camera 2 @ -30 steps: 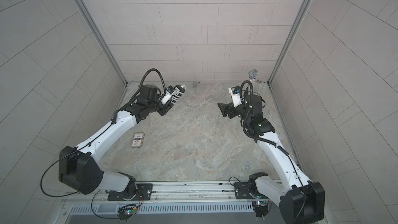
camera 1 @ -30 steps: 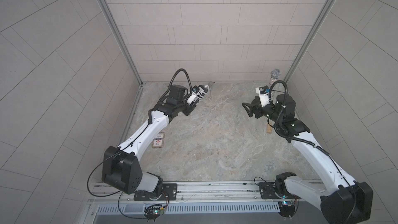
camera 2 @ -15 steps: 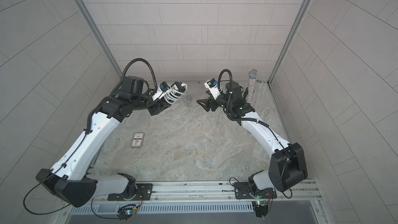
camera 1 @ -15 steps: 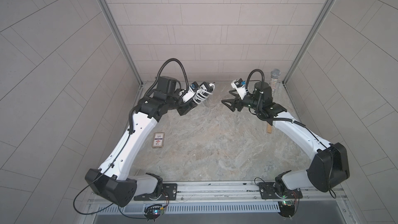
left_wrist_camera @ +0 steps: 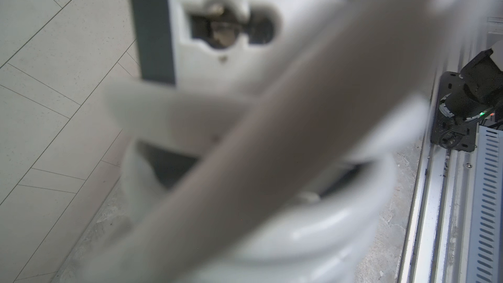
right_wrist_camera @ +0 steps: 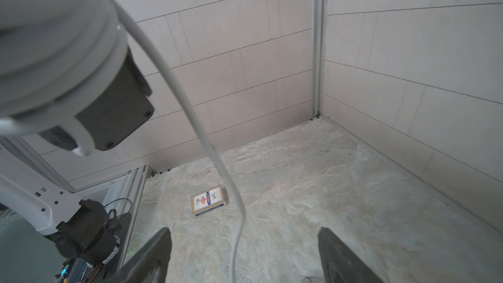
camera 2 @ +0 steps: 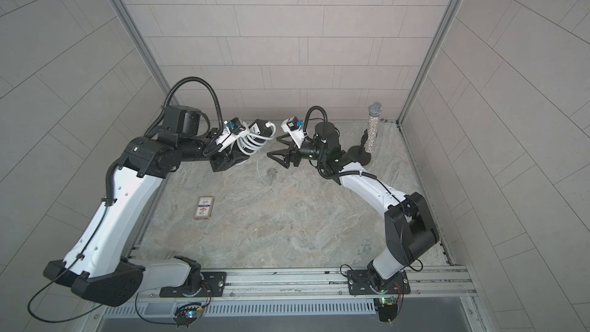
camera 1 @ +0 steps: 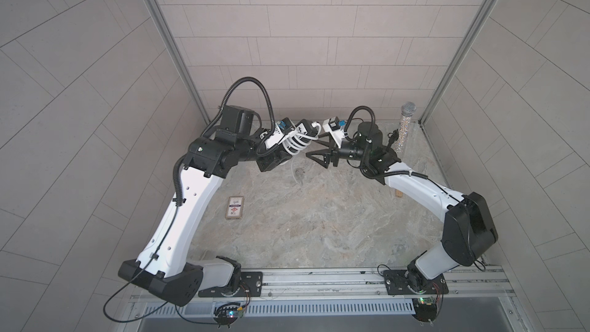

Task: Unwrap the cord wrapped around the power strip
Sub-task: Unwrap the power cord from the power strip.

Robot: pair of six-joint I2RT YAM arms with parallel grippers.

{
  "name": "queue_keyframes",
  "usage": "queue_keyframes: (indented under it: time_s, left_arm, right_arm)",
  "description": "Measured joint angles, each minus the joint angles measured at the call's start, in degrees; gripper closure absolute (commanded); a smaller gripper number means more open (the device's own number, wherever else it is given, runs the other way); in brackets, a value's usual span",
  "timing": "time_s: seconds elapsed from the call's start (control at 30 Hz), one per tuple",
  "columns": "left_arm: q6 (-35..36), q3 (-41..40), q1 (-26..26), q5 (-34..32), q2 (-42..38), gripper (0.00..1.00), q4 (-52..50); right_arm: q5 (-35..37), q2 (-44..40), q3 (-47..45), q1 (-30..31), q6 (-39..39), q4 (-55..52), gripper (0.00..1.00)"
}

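Clamping black-and-white rectangular power strip [camera 1: 305, 127], left gripper [camera 1: 282, 154], white cord [camera 1: 298, 145] coiled round it, right gripper [camera 1: 314, 151] splayed alongside, broad grey stone tabletop [camera 1: 319, 218] below.

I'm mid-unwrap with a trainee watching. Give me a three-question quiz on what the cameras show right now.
1. True or false: the right end effector is shut on the cord.
2. What holds the power strip? A) the left end effector B) the right end effector C) neither
3. Fill in: several turns of cord are still ___ the strip.

Key:
1. False. It is open. In the right wrist view the loose cord shows between its fingers, ungripped.
2. A.
3. Wound around.
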Motion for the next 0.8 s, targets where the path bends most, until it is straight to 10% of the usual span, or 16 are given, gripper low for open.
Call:
queue_keyframes:
  time_s: [0.27,0.8]
  left_arm:
    - [-0.09,0.42,-0.09,2.32,0.35,1.0,-0.55]
    - [-1.49,1.22,-0.09,4.28,0.35,1.0,-1.29]
  right_arm:
    - [1.84,3.8,2.43,3.65,1.03,2.54,0.23]
    - [2.4,13.05,8.35,4.02,4.48,6.84,0.97]
